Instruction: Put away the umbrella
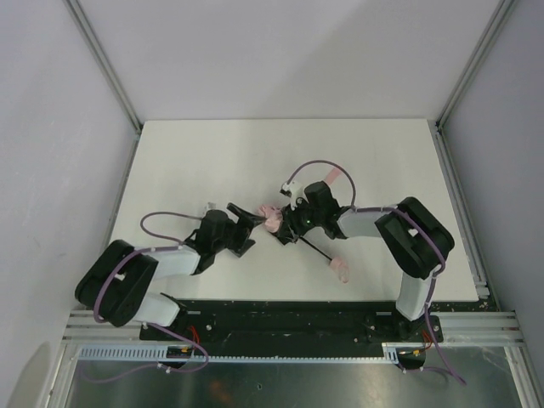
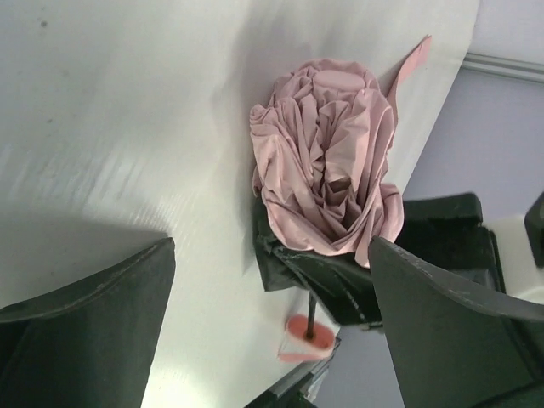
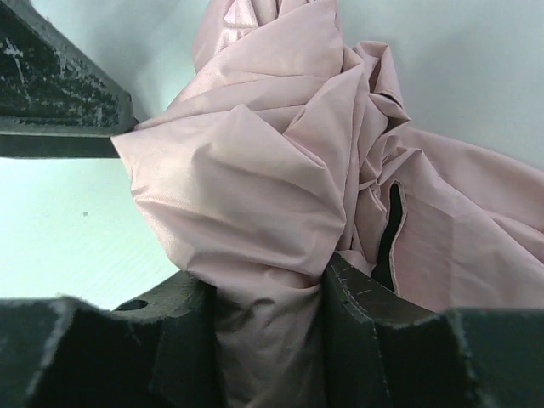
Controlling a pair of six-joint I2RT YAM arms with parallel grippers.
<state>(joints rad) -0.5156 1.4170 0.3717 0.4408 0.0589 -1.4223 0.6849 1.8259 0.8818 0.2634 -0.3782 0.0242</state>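
The umbrella lies about midway across the table, somewhat closer to the near edge than the far one. Its pink fabric is bunched into a loose, crumpled wad. From that wad the thin black shaft runs toward the near right and ends in the small pink handle, close to the near edge.

I judge the whole thing light. The cloth is soft and slick, so a pinch on a fold alone may slide or simply drag the fabric along the shaft. The ribs under it look thin and would bend if I squeezed hard. The shaft is the stiff part, though a telescopic one can collapse when pushed endwise. For a firm hold I would take the handle, or the shaft just beside it. The wad is best gathered by closing around its full bulk.

My right gripper is clamped on the fabric, with a thick fold squeezed between its two fingers. My left gripper faces the wad from the other side with its fingers spread wide and nothing between them. The bundle sits just ahead of it.
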